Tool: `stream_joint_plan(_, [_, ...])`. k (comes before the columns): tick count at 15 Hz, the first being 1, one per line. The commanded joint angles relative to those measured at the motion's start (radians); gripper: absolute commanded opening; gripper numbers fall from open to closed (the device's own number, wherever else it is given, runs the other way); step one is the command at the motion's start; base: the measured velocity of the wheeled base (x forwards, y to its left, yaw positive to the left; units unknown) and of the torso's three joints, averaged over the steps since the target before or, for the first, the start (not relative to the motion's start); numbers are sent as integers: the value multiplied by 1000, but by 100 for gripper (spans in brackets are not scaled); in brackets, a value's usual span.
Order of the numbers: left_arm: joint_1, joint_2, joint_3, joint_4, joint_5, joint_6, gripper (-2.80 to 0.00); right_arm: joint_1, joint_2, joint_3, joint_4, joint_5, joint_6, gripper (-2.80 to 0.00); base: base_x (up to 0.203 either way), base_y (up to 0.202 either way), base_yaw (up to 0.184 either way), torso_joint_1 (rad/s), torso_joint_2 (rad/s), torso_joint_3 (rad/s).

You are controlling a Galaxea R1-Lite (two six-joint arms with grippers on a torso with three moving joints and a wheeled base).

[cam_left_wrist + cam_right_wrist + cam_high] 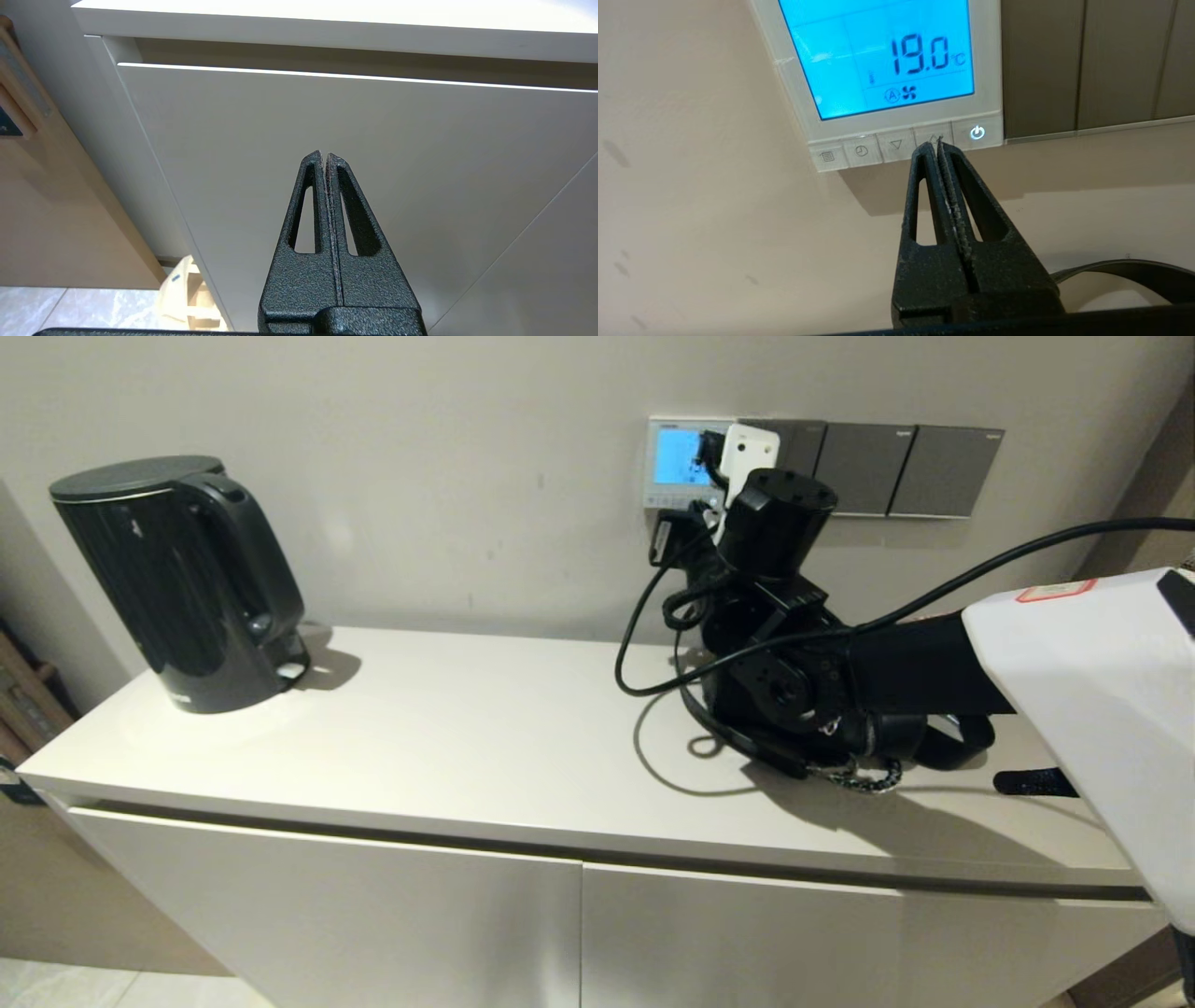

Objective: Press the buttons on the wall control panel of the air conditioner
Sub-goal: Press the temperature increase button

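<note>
White sideboard (448,737) against the wall, carrying a black electric kettle (187,583) at its left end. Wall control panel (896,70), mounted above the sideboard beside grey switch plates (901,469), screen lit blue (reading 19.0 °C). Right gripper (934,143), fingers pressed together, tip at the up-arrow button (932,135) in the button row (878,148). Left gripper (324,157), likewise clenched empty, before a cabinet door (373,154).

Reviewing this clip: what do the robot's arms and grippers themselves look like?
The right arm has a white outer shell bearing a small red-bordered label, then black joints, with black cables looping off it. The right gripper and left gripper match: black, rough-textured, tapered fingers with long slot cut-outs.
</note>
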Motion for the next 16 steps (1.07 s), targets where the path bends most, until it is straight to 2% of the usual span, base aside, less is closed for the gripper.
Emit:
stream_joint_plan(1, [0,0,2,0,0,0,-280,-6,20,-9,0,0,-1,-280,0,0,0,0,0,0])
stream_joint_plan(8, [0,0,2,0,0,0,-280,-6,17,-19,4,1,-1,-280,0,0,0,0,0,0])
stream_joint_plan(16, [0,0,2,0,0,0,-280,-7,41,-88,43,2,-19,-280,0,0,0,0,0,0])
